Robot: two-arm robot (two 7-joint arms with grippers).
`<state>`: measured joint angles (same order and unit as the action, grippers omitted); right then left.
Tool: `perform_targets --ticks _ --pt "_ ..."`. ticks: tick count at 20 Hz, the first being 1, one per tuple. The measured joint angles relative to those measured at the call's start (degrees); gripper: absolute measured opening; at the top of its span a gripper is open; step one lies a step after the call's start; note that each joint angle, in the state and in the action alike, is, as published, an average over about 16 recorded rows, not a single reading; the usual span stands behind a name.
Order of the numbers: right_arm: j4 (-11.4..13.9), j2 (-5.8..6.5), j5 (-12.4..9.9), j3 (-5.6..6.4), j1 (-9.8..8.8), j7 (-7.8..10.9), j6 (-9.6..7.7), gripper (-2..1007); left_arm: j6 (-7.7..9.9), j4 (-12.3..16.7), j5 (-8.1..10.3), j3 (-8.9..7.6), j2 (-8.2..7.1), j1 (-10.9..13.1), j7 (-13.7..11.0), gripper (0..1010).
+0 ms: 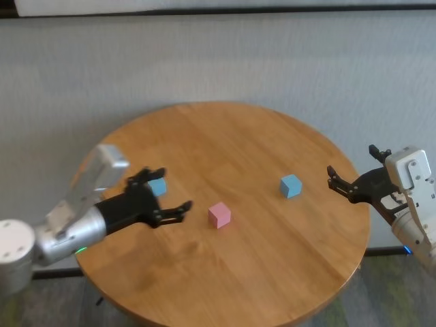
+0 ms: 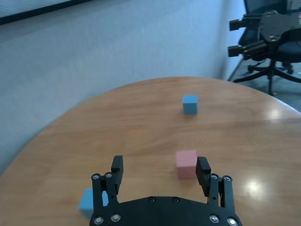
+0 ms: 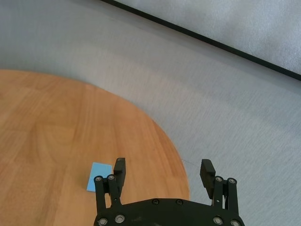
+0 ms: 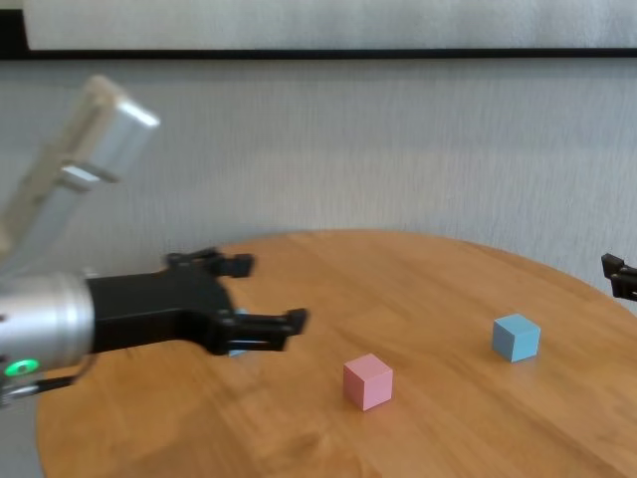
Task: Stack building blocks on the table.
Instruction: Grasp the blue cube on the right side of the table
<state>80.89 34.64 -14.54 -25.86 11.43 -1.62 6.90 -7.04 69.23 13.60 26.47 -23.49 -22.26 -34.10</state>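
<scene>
Pink block (image 1: 219,214) sits just ahead of the left gripper (image 1: 165,197), whose fingers are spread wide and empty; one blue block (image 1: 157,187) lies beside it. Right gripper (image 1: 343,185), also wide, waits near the other blue block (image 1: 291,185), likely staging pickups for stacking.

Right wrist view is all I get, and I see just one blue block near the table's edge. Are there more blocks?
Observer: Yes. A pink block stands alone near the middle of the table.
Operator: Is there another blue one?
Observer: Yes, a second blue block sits on the robot's left side of the table, right beside the left tool.
Operator: Is that tool holding it?
Observer: No. The left tool is open and empty, and all three blocks rest apart on the wood, none stacked yet.
</scene>
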Motion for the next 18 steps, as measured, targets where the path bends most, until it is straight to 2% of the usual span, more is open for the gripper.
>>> perform_targets --ticks 4,8,13,18 --pt "0.0 0.00 0.0 0.00 0.00 0.00 0.00 1001 -0.05 5.5 0.31 -1.94 -3.57 4.3 1.9 1002" --pt "0.0 0.00 0.0 0.00 0.00 0.00 0.00 1000 -0.11 8.9 0.38 -3.79 -6.12 7.6 3.7 1002" --pt "0.7 -0.13 -0.4 0.19 -0.38 -0.05 -0.79 1000 -0.31 10.6 0.16 -5.22 -7.61 9.6 4.9 1002" --pt "2.8 -0.92 -1.9 0.65 -1.53 0.02 -3.33 1001 -0.33 10.7 -0.13 -5.48 -7.84 9.8 5.1 1002"
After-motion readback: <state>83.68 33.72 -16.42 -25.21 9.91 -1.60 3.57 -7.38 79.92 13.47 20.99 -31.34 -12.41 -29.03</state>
